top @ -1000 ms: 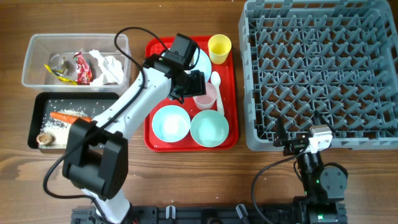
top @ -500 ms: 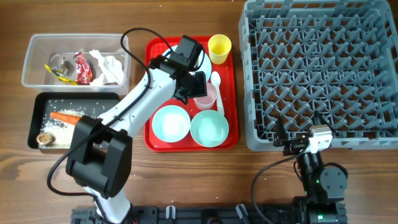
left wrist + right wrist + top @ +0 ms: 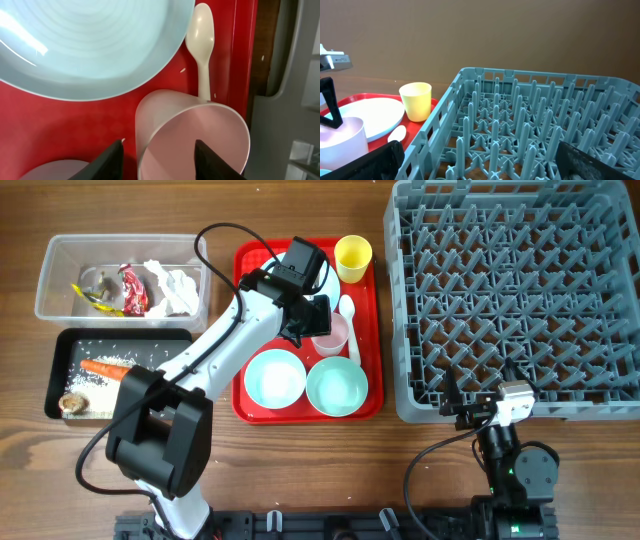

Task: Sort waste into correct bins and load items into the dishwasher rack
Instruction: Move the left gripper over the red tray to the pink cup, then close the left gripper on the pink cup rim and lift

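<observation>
My left gripper is open and low over the small white-pink cup on the red tray. In the left wrist view its fingers straddle the cup's left wall, one outside, one over the inside. The white spoon lies just beyond the cup, beside the white plate. The yellow cup stands at the tray's far corner. Two pale blue-green bowls sit at the front. The grey rack is on the right. My right gripper is open and empty at the rack's near edge.
The red tray holds the dishes. The clear tub at the far left holds wrappers and tissue. The black tray in front of it holds a carrot, rice and a brown lump.
My left gripper shifted slightly right and farther over the pink cup a second ago, then held still. The right arm has not moved.
</observation>
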